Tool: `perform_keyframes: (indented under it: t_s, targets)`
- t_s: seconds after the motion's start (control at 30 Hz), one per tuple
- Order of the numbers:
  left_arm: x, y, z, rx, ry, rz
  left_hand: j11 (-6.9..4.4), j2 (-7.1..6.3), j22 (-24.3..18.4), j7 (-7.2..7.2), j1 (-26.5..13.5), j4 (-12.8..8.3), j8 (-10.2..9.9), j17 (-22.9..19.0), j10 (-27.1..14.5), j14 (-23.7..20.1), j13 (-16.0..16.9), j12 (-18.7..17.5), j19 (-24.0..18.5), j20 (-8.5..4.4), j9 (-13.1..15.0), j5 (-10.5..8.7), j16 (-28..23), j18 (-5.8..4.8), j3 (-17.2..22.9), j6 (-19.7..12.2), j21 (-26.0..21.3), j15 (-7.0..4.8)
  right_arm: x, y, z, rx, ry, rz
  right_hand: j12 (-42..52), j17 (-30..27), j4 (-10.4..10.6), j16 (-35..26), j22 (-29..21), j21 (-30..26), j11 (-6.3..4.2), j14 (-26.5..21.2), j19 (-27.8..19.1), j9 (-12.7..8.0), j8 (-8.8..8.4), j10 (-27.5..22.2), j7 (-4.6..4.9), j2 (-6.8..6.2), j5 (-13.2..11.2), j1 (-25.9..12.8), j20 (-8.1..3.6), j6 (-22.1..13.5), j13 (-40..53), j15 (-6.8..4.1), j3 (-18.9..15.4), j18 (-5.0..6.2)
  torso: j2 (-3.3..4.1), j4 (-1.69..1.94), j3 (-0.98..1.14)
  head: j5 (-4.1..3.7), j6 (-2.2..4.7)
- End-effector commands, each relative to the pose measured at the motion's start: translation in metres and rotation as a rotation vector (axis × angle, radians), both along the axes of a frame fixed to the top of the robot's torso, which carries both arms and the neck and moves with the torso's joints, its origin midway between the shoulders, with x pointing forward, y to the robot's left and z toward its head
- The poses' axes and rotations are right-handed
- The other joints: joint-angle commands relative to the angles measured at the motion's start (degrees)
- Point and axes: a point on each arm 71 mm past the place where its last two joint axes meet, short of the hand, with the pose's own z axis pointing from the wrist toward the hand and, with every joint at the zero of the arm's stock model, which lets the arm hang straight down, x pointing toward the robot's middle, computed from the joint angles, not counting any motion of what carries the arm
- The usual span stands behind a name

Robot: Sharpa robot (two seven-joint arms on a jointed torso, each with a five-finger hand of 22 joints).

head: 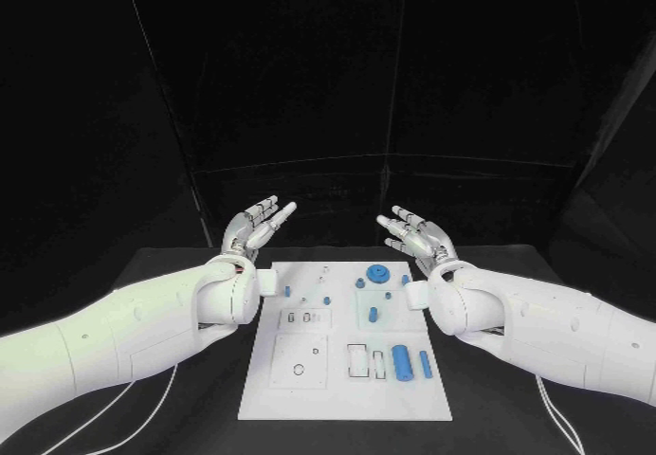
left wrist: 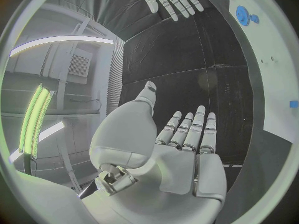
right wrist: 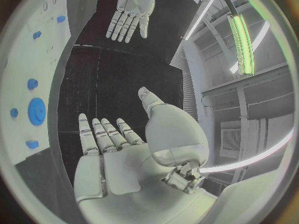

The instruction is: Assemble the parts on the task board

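Both hands hang above the far end of the board [head: 274,403], palms facing each other and holding nothing: the left hand [head: 257,224] and the right hand [head: 418,234] each have their fingers straight, slightly apart. The white board lies lengthwise on the black surface [head: 506,417], running away from the robot. Near its right edge, a blue cylinder [head: 402,362] lies with its long axis along the board; a thinner blue pin [head: 426,364] lies parallel just beside it. A round blue gear [head: 376,276] sits at the far end.

White task board [head: 345,403] lies flat mid-table, long side running away from the robot. Blue parts on it: round gear [head: 374,276] near far edge, upright-lying cylinder [head: 402,362] and thinner pin [head: 426,364] just beside it at near right.
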Motion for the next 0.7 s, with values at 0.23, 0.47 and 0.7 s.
perform_keyframes:
  t_s: [0.23, 0.47, 0.7]
  targets:
    - [0.007, -0.004, 0.004, -0.082, -0.041, -0.083, 1.23, 0.25, 0.3, 1.47, 2.9, 0.8, 0.8, 0.6, 2.6, 4.2, 0.3, 0.6, 1.6, 0.79, 0.4, 0.40, 0.8, 1.72, 0.0, 3.4, 0.6, 0.38, 0.011, 0.019, -0.009, -0.073, 0.066, 0.319, 7.4, 2.1, -9.3, 6.7, 3.0, 6.5, -1.09, 32.9, 20.8, 2.5, 5.88, 33.3, 7.17, -0.70, 0.7, 12.3, 0.35, 30.0, 2.0, -2.00, 1.2, 5.67, 0.00, 0.01, 0.00, 0.00, 0.00]
    - [0.003, 0.013, 0.016, -0.102, -0.078, -0.107, 4.25, 0.76, 1.8, 2.25, 4.5, 0.4, 2.5, 2.3, 18.8, 16.7, 1.7, 3.6, 12.6, 1.18, 1.3, 0.34, 4.6, 1.87, 0.1, 12.8, 3.4, 0.67, 0.033, -0.008, 0.019, -0.440, -0.250, 0.241, 8.0, 2.0, -12.0, 7.8, 3.6, 9.4, -3.17, 40.4, 26.1, 2.2, 6.54, 40.3, 5.41, -0.92, 0.4, 13.1, -0.41, 37.7, 1.7, -4.35, 3.0, 7.04, 1.93, -0.37, -0.38, 0.10, -0.45]
    - [-0.003, 0.017, 0.020, -0.104, -0.086, -0.128, 1.84, 1.03, 3.4, 4.38, 5.9, -0.4, 4.4, 3.3, 31.5, 25.9, 2.2, 6.9, 26.6, 0.49, 2.0, 0.39, 7.9, 3.54, -0.2, 24.0, 7.7, -1.95, 0.038, -0.012, 0.038, -0.566, -0.335, 0.247, 6.4, 1.9, -13.6, 7.4, 4.5, 12.6, -4.67, 46.8, 31.1, 2.2, 5.68, 46.2, 4.33, -1.69, 0.6, 11.7, -2.63, 42.0, 1.8, -6.35, 6.2, 7.00, 3.45, -0.33, -0.38, 0.02, 0.09]
